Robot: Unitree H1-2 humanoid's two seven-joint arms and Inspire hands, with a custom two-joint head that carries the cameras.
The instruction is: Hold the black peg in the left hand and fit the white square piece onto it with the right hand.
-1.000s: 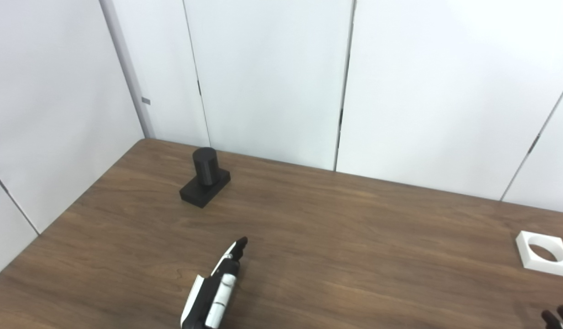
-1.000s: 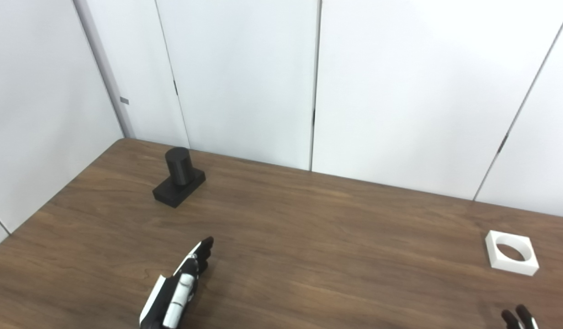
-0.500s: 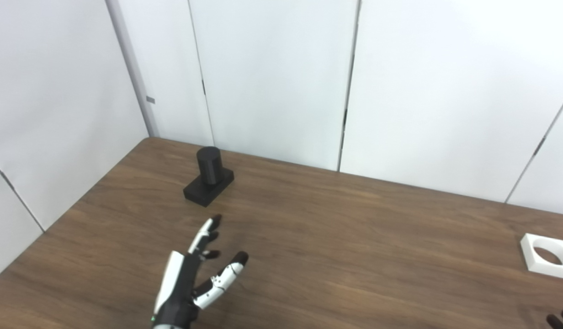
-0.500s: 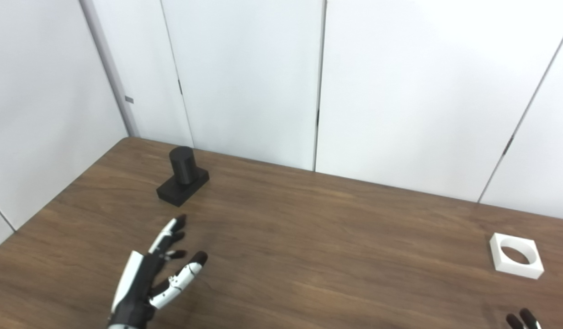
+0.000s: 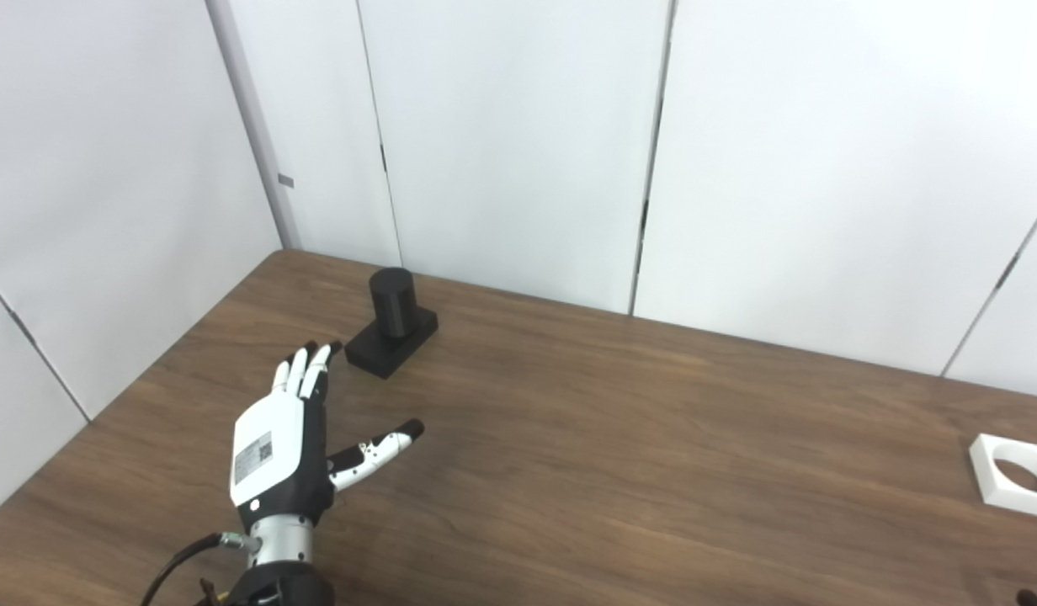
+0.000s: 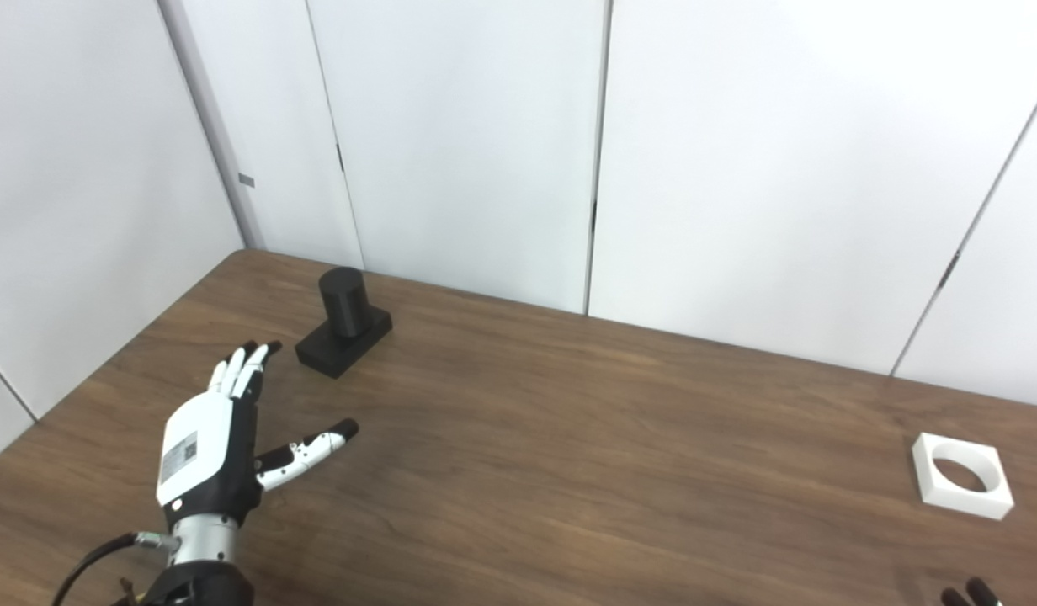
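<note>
Step in hand: the left hand (image 5: 283, 446) was reaching for the black peg (image 5: 392, 324); nothing was grasped yet.
Left hand: released, fingers (image 5: 304, 374) straight and together, thumb spread to the side; fingertips near the peg's base on its left, apart from it.
Black peg: an upright cylinder on a flat rectangular base, standing on the table (image 5: 611, 438) near its far-left corner, close to the far edge.
White square piece: flat on the table at the right edge (image 6: 960, 475), round hole facing up, well apart from the peg.
Right hand: only dark fingertips showed at the bottom right corner (image 6: 969, 594); whether released or clenched could not be told.
Doing it well: the judgement was to bring the palm alongside the cylinder, thumb on the opposite side, and close low enough to leave the top free for the white piece.
Risk: a sideways knock from stiff fingers could slide or tip the peg toward the far edge.
</note>
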